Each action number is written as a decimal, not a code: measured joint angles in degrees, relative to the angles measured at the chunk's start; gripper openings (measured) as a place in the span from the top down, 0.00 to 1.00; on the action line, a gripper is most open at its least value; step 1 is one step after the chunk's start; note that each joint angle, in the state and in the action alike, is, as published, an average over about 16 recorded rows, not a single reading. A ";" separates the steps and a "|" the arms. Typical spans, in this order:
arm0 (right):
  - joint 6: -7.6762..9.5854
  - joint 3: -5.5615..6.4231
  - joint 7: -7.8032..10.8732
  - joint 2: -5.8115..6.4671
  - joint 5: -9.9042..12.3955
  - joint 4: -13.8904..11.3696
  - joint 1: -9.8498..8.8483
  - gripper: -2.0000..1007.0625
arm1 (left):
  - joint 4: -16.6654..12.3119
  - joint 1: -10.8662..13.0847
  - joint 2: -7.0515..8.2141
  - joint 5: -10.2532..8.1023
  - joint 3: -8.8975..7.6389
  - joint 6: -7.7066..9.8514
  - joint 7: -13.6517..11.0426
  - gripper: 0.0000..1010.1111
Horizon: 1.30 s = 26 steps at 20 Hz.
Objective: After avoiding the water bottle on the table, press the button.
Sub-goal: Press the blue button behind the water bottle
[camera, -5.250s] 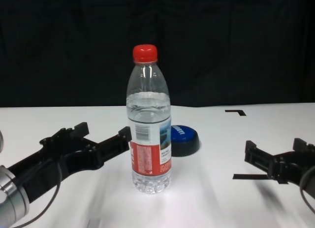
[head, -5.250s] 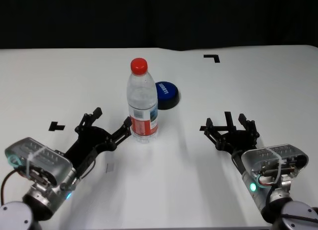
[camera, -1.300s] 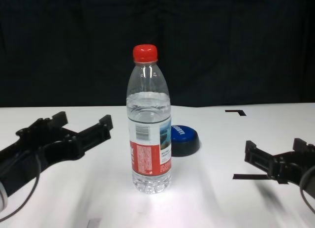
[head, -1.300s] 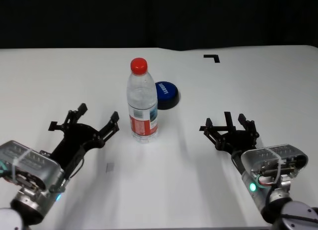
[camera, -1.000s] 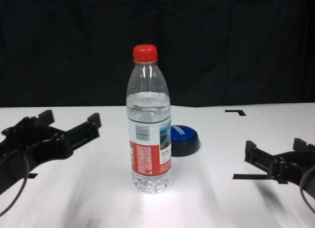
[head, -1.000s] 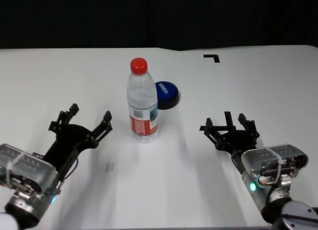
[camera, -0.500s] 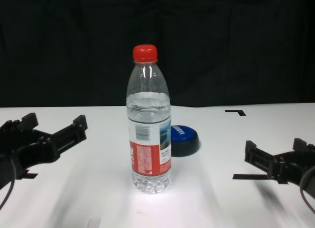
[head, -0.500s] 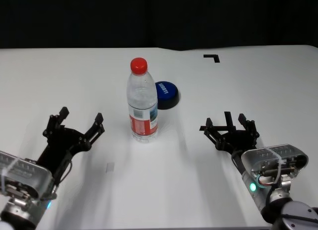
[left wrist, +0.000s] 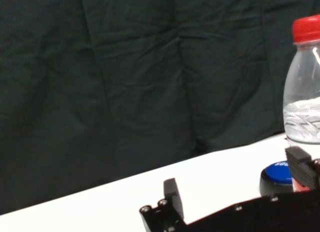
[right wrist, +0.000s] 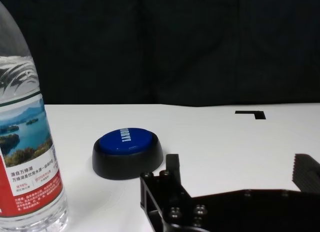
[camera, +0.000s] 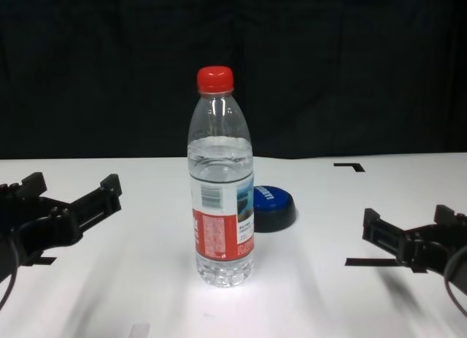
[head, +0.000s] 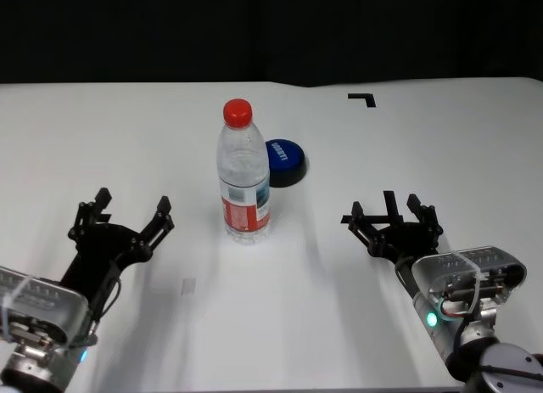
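Note:
The water bottle (head: 243, 173) stands upright mid-table, clear with a red cap and a red, white and blue label; it also shows in the chest view (camera: 222, 181). The blue dome button (head: 285, 161) on its black base sits just behind the bottle to the right, also in the right wrist view (right wrist: 128, 152) and the chest view (camera: 272, 206). My left gripper (head: 125, 216) is open and empty, well left of the bottle. My right gripper (head: 392, 213) is open and empty, low over the table to the right of the bottle.
The white table (head: 407, 138) carries black tape marks: an L-shaped one at the far right (head: 363, 98) and one by my right gripper. A small grey mark (head: 188, 285) lies in front of the bottle. A dark curtain closes the back.
My left gripper has drawn away from the bottle, to the left and back toward me, still open. The bottle, the button and the right arm have not moved.

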 joint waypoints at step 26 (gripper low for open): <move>0.00 0.00 0.00 0.00 0.00 0.00 0.00 0.00 | 0.74 0.16 -2.51 1.92 -0.63 0.66 1.13 0.01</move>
